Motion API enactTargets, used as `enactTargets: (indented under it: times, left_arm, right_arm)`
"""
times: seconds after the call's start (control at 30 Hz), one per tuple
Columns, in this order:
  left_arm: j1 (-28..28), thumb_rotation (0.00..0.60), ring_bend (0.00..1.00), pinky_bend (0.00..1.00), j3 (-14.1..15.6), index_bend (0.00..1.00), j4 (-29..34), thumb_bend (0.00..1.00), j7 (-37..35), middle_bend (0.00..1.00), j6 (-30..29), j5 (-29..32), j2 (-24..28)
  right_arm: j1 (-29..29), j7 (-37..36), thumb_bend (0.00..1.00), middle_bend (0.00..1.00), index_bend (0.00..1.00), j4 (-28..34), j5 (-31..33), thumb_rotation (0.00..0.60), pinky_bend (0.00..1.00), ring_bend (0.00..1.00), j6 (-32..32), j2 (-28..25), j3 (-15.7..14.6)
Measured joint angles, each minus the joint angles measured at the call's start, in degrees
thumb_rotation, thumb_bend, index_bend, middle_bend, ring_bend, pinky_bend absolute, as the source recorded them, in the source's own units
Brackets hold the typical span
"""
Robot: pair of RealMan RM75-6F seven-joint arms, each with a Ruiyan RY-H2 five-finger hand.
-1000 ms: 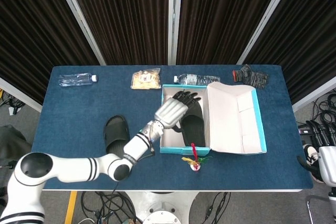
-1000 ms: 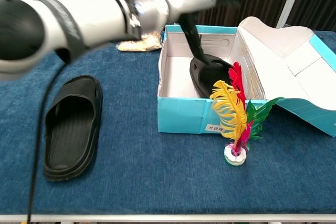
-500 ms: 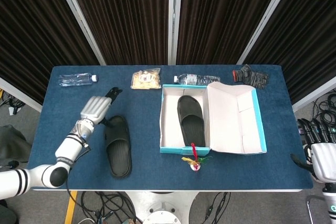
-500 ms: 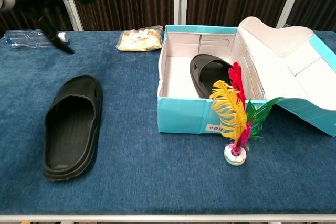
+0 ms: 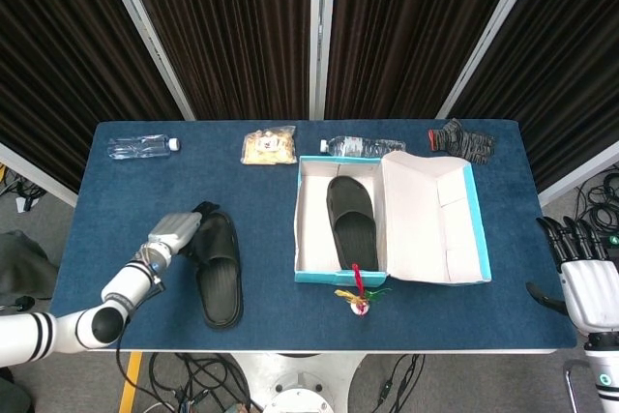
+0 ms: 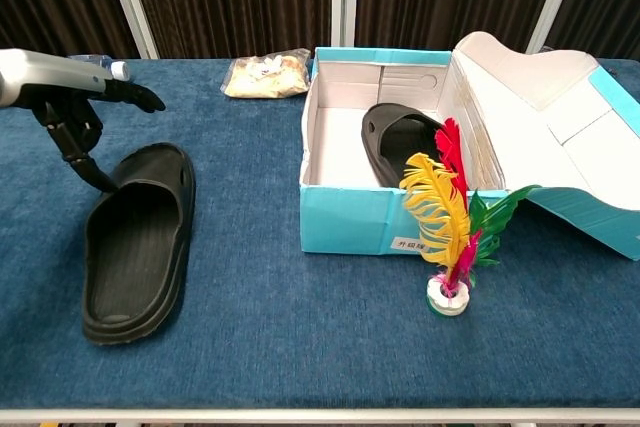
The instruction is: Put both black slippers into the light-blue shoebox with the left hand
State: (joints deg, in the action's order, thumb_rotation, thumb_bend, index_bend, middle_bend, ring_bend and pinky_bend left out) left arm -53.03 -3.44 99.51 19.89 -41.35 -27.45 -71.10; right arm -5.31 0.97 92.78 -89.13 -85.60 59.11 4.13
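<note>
The counter (image 5: pixel 126 200) is covered in a dark blue, carpet-like cloth, and on it the light-blue shoebox (image 5: pixel 334 278) stands open, its white-lined lid (image 5: pixel 435 210) folded back to the side. Inside the box lies one black slipper (image 5: pixel 350 220), a smooth moulded slide resting flat along the box's length. The second black slipper (image 5: pixel 219 268) lies on the cloth well apart from the box, its footbed ribbed and its strap arched. The left robot hand (image 5: pixel 179 232), silver-backed with dark fingers, sits just beside that slipper's strap end, fingers apart and clamped on nothing; whether a fingertip touches the rubber cannot be told. The right robot hand (image 5: pixel 580 282) is off the counter's edge with its dark fingers spread upward, holding nothing. Along the far edge lie a dark knitted glove (image 5: pixel 462 140), two clear plastic bottles (image 5: pixel 141 147) (image 5: pixel 360 146) and a crinkled clear bag of pale snacks (image 5: pixel 269 145). In front of the box stands a feathered shuttlecock (image 6: pixel 450 237), yellow, red and green plumes on a small round white base.
</note>
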Motion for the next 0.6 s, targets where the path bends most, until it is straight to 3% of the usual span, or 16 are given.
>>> enactTargets:
  times: [0.4,0.6]
  left_arm:
    - [-8.9,0.600,0.71,0.59,3.3,0.05,-4.7,0.02,8.3,0.05,-3.5,20.9,-6.7]
    - [-11.8,0.600,0.76,0.64,4.4,0.19,-7.8,0.02,11.7,0.18,-4.9,28.3,-10.0]
  right_arm:
    - [-0.1,-1.2,0.07,0.10,0.00,-1.1,0.1,0.600,0.05,0.00,0.1,0.3,-0.2]
    - [0.0,-1.9,0.07,0.10,0.00,-1.8,0.5,0.600,0.05,0.00,0.2,0.6,-0.3]
